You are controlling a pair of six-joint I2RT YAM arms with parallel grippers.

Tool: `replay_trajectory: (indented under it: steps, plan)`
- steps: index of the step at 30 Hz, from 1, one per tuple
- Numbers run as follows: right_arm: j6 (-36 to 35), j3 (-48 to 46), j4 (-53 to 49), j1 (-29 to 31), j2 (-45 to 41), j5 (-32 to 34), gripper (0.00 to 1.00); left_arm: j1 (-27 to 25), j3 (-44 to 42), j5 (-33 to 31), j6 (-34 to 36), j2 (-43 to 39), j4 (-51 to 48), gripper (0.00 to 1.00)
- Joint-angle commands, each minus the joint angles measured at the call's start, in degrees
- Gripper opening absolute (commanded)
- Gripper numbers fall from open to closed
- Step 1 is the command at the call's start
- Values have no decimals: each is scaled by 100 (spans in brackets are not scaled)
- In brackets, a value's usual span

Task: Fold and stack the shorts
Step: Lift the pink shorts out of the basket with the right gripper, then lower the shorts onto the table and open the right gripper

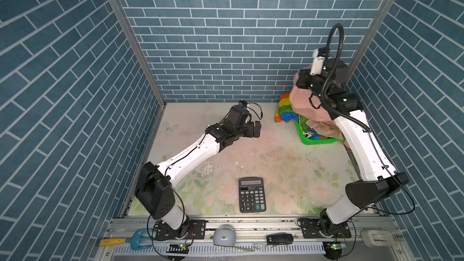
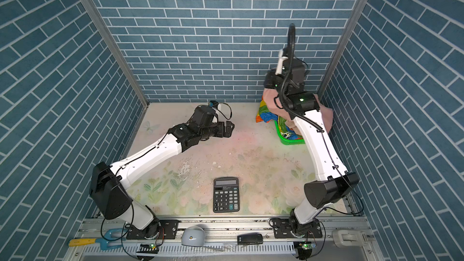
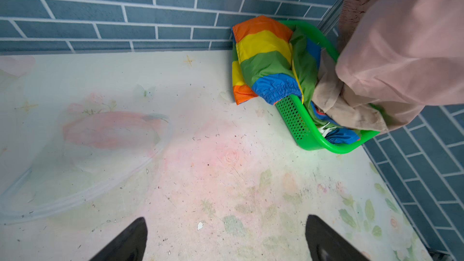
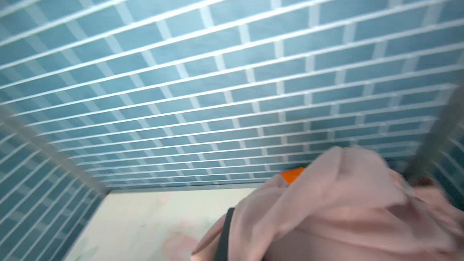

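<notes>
My right gripper (image 1: 300, 79) is raised high at the back right and shut on the pale pink shorts (image 1: 305, 104), which hang from it above the green mesh basket (image 1: 319, 141). In the right wrist view the pink cloth (image 4: 339, 209) is bunched over the jaws, beside one black finger (image 4: 223, 234). The rainbow-striped shorts (image 3: 266, 59) drape over the basket's rim onto the table. Inside the basket, the beige shorts (image 3: 334, 99) lie crumpled. My left gripper (image 1: 257, 130) hovers open over the table's middle, left of the basket, with nothing between its fingers (image 3: 130, 239).
A black calculator (image 1: 251, 194) lies near the table's front edge. A yellow-handled blue tool (image 1: 125, 241), a grey dome (image 1: 224, 234) and a small black device (image 1: 280, 238) rest on the front rail. Blue brick walls close in three sides; the basket sits in the back right corner.
</notes>
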Motion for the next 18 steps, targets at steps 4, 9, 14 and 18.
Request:
replay_trajectory:
  steps: [4, 9, 14, 18]
  plan:
    - [-233, 1302, 216, 1040, 1089, -2195, 0, 802, -1121, 174, -668, -1007, 226, 100]
    - [166, 2061, -1083, 1013, 2650, -1466, 3, 1417, -2071, 286, -1050, -1816, 572, 99]
    - [646, 2031, -1660, 800, 3601, -1209, 51, 1563, -2326, 240, -937, -2090, 391, 99]
    - [668, 1217, -1417, 712, 3232, -1174, 74, 1656, -2390, 285, -891, -2013, 209, 100]
